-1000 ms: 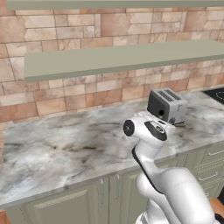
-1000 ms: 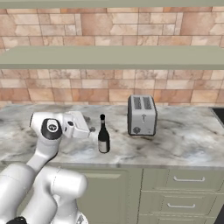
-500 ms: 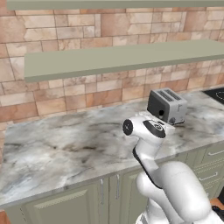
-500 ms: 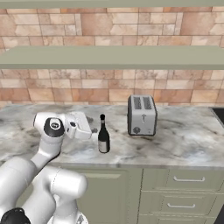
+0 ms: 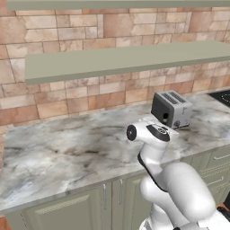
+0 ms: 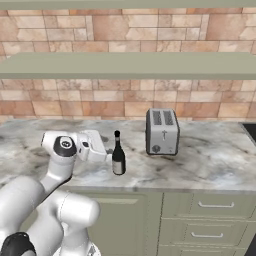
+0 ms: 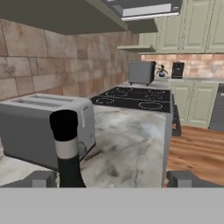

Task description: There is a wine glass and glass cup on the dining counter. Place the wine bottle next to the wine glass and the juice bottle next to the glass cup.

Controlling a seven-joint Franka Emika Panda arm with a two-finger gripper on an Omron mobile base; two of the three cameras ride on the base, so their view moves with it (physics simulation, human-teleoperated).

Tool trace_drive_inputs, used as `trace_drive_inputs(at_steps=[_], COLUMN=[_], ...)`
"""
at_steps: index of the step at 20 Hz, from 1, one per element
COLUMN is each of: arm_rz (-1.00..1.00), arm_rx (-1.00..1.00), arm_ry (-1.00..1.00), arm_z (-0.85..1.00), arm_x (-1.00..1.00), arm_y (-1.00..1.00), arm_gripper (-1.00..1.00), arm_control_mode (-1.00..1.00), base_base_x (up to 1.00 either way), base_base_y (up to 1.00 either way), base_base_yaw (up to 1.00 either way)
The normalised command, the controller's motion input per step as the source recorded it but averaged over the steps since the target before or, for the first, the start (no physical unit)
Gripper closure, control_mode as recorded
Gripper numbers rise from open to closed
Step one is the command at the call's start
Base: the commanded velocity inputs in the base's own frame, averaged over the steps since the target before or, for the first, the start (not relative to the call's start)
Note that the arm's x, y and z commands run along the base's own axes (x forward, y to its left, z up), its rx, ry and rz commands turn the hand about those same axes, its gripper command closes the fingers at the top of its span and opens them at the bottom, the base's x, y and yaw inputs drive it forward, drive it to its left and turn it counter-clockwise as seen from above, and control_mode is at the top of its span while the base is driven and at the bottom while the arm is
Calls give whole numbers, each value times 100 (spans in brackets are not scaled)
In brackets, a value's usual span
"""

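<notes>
1. Gripper (image 7: 111,179), jaws spread wide and holding nothing; the two finger tips (image 7: 41,179) stand apart on either side of the wine bottle's neck. From the right base camera the hand (image 6: 92,146) sits just left of the bottle, level with its upper body.
2. Wall counter (image 6: 210,155), grey-white veined marble over sage green cabinets, brick wall behind, a long shelf (image 6: 130,65) above.
3. Black cooktop (image 7: 135,98) further along the counter, beyond the toaster.
4. Toaster (image 6: 162,131), silver, two slots, near the bottle's right, towards the wall.
5. Wine bottle (image 6: 118,154), dark, upright near the counter's front edge; black cap, pale band on the neck (image 7: 65,146).
</notes>
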Motion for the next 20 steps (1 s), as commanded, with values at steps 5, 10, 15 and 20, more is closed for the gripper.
trace_drive_inputs(at_steps=[5,10,15,20], arm_rz=[0,0,0,0], arm_rx=[0,0,0,0], arm_ry=[0,-1,0,0], arm_z=[-14,-14,-10,-10], arm_x=[16,18,20,20], arm_y=[-1,0,0,0], arm_gripper=[-100,-100,-100,-100], arm_control_mode=[-100,-100,-100,-100], base_base_x=[0,0,0,0], base_base_y=[0,0,0,0], base_base_yaw=[0,0,0,0])
